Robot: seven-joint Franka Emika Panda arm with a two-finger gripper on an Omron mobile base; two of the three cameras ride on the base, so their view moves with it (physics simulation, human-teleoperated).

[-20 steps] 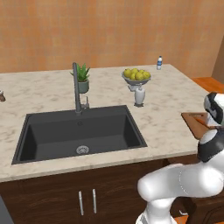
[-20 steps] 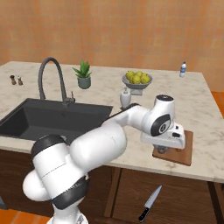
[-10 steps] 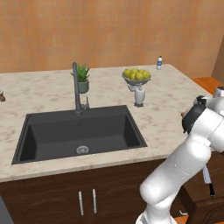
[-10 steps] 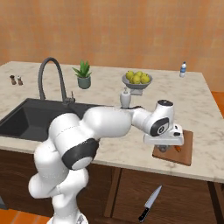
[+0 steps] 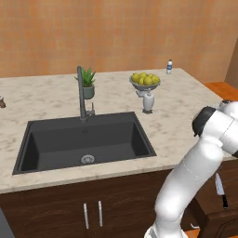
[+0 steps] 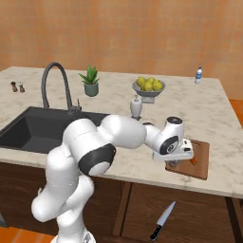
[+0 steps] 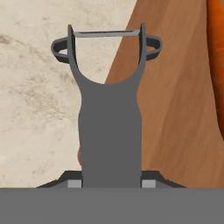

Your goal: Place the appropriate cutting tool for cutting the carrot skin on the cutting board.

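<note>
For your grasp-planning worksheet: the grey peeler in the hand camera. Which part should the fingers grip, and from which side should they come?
Grip the peeler on its flat, straight handle, from the end opposite the blade. The handle offers two parallel sides for the fingers to close across; the forked head with its thin blade bar is wide and open. In the hand view the handle runs down toward the gripper, and the head reaches over the edge of the cutting board, beside the carrot.

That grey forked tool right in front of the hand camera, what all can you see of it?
The peeler is a flat, matte dark grey tool. Its broad handle widens into a Y-shaped fork, with a thin pale blade strung across the two prongs and a small loop outside each prong. The handle end sits at the gripper, which looks shut on it. It points away from the camera, straddling the edge of the cutting board, half over the marble counter. Whether it touches either surface cannot be told. The carrot lies off to one side.
</note>
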